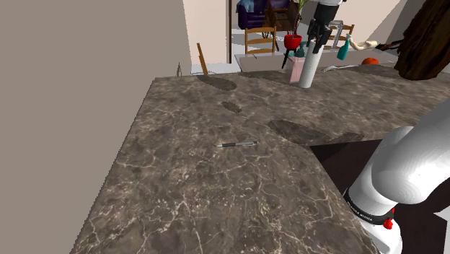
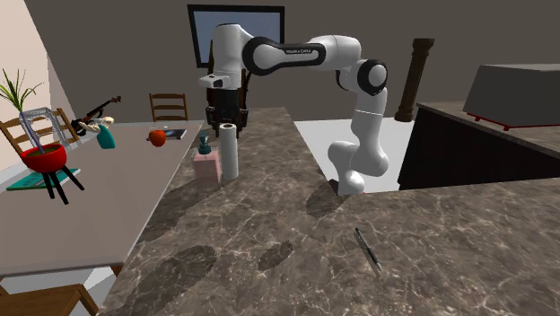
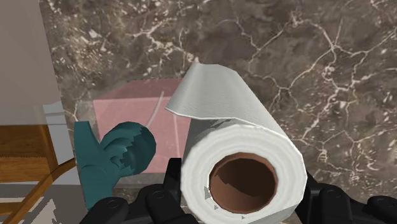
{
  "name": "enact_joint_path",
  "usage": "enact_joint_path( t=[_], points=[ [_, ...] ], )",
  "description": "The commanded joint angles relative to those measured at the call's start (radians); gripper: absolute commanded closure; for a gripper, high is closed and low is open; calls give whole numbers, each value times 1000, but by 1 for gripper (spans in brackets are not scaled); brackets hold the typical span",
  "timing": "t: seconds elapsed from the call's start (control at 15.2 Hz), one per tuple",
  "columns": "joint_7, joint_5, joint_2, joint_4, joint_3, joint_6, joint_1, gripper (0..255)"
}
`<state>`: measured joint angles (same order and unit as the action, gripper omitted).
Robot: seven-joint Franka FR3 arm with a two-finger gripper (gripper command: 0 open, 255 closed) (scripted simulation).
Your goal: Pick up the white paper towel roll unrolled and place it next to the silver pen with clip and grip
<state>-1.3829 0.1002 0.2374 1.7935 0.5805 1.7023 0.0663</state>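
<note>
Roll, shoulder view: white, upright on the far part of the marble counter, just beside a pink soap dispenser; gripper right over its top.
Pen, shoulder view: silver, lies flat mid-counter, well apart from roll, bare counter all round it.
Arm, second exterior view: reaches over with gripper pointing straight down onto the roll's top; roll base looks set on counter, not lifted.
Neighbours, second exterior view: pink box-shaped thing touching or almost touching roll; it is a soap dispenser, the teal part its pump top.
Fingers, wrist view: spread, one on either side of the roll's upper end, brown core between them; whether they press the paper is hard to tell, probably not.
Loose sheet, wrist view: outer layer lifted off the wound body on the side facing the dispenser.
Handling: light, soft, squashes under a hard squeeze; paper is not slippery; tall, so it tips easily; loose sheet may flap or drag.
Hold: across the upper end on the wound body, not the flap; moderate squeeze, lift straight up to clear dispenser and its pump.
</note>
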Motion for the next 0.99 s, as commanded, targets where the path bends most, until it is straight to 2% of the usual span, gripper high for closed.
enact_joint_path(
  t=[0.0,0.92],
  points=[
    [0,0,-1,0,0,1,0,255],
    [-28,-39,-74,-246,15,-182,6,255]
  ],
)
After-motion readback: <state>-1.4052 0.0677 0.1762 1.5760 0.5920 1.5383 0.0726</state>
